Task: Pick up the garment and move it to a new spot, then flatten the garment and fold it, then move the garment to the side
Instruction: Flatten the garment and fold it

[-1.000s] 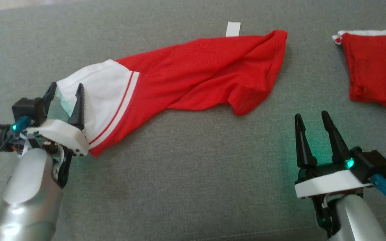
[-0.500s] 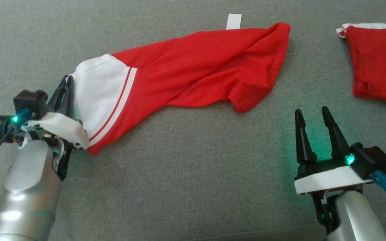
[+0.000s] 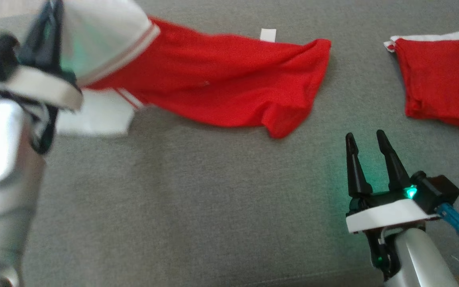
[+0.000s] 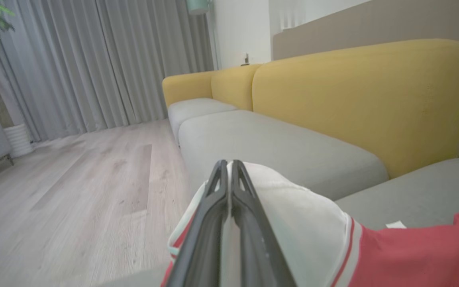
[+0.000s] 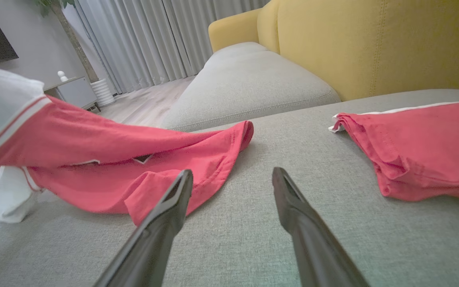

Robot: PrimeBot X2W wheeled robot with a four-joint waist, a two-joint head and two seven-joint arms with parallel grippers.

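Now higher: garment in left gripper.

The garment stretches across the cushion, a folded cloth well apart to its right

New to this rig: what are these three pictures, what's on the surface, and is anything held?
A two-armed robot works over a grey sofa seat. The wide picture is from its head camera, looking down; the other two are from wrist cameras, looking out past each arm's jaws. The left gripper has its jaws shut on the white end of a red and white garment, raised above the seat; the red end lies on it. The right gripper hovers, jaws open, empty. A second red garment lies folded at the right.
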